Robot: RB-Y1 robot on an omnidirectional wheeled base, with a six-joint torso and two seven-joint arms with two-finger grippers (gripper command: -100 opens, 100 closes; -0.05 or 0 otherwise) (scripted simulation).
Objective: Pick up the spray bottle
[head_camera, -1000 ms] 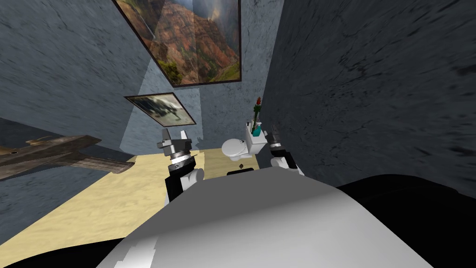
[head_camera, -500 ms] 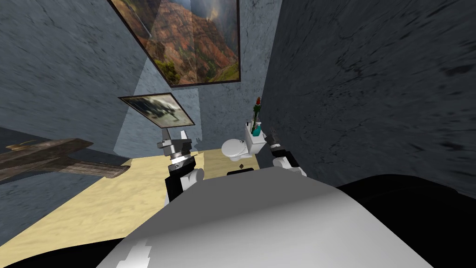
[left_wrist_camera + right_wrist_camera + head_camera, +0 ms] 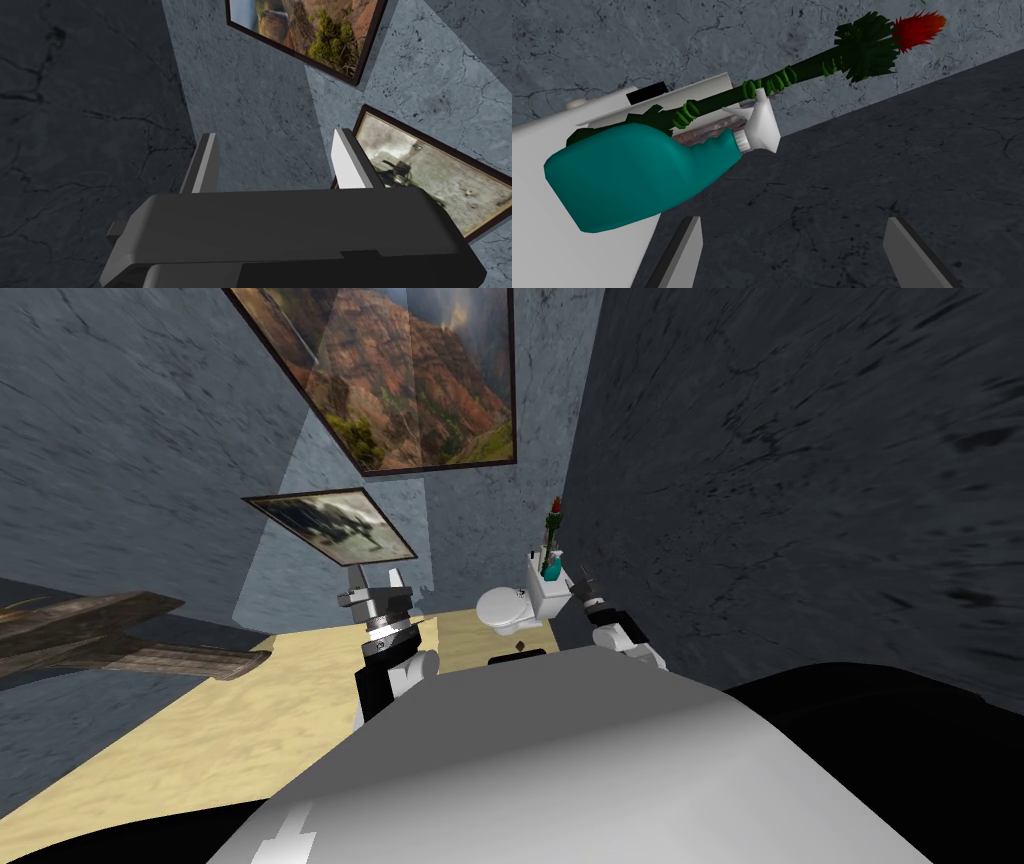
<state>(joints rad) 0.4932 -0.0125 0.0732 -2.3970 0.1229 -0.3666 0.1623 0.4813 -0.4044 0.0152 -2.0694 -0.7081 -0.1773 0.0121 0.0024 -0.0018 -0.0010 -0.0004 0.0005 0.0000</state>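
The left hand (image 3: 376, 581) hangs raised over the sandy floor (image 3: 250, 728), well apart from the toilet (image 3: 505, 608), its fingers (image 3: 205, 165) spread wide with nothing between them. Further right, the white toilet stands against the back wall (image 3: 470, 518), and on its tank (image 3: 548, 596) the bottle (image 3: 637, 175) stands upright: a teal body with a white spray head. Just behind the bottle, as seen from the right hand (image 3: 793, 222), rises a plant (image 3: 792, 75) with a dark green, vine-wrapped stem and a red flower at its tip, the stem passing close by the spray head. The right hand is at the tank's right side, near the bottle but not touching it; its fingers (image 3: 683, 254) are wide apart and hold nothing. The bottle sits ahead of the hand and off toward one finger, outside the gap between the two, with the dark grey side wall (image 3: 862, 175) straight ahead of that gap.
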